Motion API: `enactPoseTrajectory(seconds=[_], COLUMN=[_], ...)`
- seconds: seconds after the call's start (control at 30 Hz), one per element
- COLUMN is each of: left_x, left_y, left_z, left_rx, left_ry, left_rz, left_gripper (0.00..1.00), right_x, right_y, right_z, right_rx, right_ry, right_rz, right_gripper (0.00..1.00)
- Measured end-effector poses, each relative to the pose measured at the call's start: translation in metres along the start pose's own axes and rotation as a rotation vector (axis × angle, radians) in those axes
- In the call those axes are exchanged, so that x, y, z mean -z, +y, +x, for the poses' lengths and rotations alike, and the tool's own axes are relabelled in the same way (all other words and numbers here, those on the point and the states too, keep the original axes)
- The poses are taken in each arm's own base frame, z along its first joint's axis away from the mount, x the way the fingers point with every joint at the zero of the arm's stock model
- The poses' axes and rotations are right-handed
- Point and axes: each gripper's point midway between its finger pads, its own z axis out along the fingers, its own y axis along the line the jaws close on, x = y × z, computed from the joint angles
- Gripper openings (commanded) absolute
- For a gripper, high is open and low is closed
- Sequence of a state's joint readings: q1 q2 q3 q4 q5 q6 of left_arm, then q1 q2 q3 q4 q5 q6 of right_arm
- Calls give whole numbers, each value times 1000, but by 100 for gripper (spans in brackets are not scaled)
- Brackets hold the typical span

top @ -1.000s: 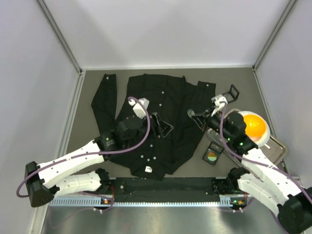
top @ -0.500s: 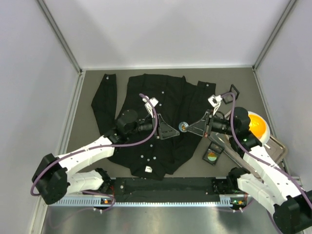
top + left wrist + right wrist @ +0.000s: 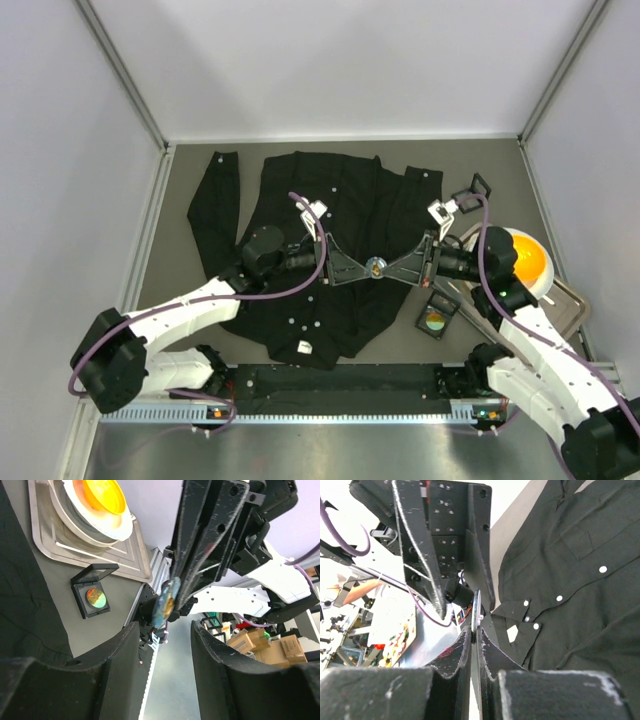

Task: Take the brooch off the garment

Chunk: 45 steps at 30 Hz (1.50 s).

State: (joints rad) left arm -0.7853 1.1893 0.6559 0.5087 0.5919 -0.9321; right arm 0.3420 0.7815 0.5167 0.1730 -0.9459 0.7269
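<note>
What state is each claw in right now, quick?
Left claw: open, holding nothing, right up by the brooch.
Right claw: closed on the brooch.

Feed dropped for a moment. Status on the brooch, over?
Right gripper jaws shut on the brooch, held in the air above the garment. Left gripper jaws open around the brooch, contact unclear. Nothing in the way.

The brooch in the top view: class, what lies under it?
The black garment lies spread under the brooch, which the right gripper pinches. The patch straight below is covered by the brooch and that gripper, so nothing there can be checked.
</note>
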Motion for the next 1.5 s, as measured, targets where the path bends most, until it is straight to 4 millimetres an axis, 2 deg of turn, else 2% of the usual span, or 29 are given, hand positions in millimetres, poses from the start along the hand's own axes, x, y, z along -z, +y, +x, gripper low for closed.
enactPoseTrajectory(seconds=[0.1, 0.2, 0.4, 0.6, 0.73, 0.77, 0.8, 0.9, 1.03, 1.2, 1.3, 1.5], left_x=[0, 0, -2, -7, -8, -8, -8, -7, -5, -2, 0, 4], left_y=[3, 4, -2, -5, -5, -4, -4, -4, -7, -10, -7, 5], left_z=[1, 1, -3, -4, -3, -3, -3, -3, -7, -14, -16, -17], left_rx=[7, 8, 15, 42, 55, 57, 57, 52, 41, 30, 35, 71], left_ry=[2, 1, -13, -11, -9, -9, -9, -12, -33, -74, -103, -161], left_rz=[-16, -19, 10, 49, 57, 56, 54, 54, 54, 48, 33, 5], left_gripper=[53, 51, 38, 31, 18, 12, 10, 4, 0, 0, 0, 0], right_x=[2, 3, 3, 3, 3, 3, 3, 4, 5, 7, 8, 4], right_y=[5, 7, 8, 8, 7, 7, 7, 6, 1, -4, -7, -13], right_z=[-1, -1, 0, 3, 6, 6, 5, 4, 4, 7, 7, 13], right_rx=[12, 16, 9, -6, -10, -10, -10, -21, -55, -99, -139, -235], right_ry=[-6, -8, -7, -1, 1, 1, 0, -14, -44, -94, -147, -261], right_rz=[-10, -16, -23, -30, -36, -37, -36, -19, 12, 31, 21, 11], right_gripper=[0, 0, 0, 0, 0, 4, 13, 28, 32, 33, 39, 40])
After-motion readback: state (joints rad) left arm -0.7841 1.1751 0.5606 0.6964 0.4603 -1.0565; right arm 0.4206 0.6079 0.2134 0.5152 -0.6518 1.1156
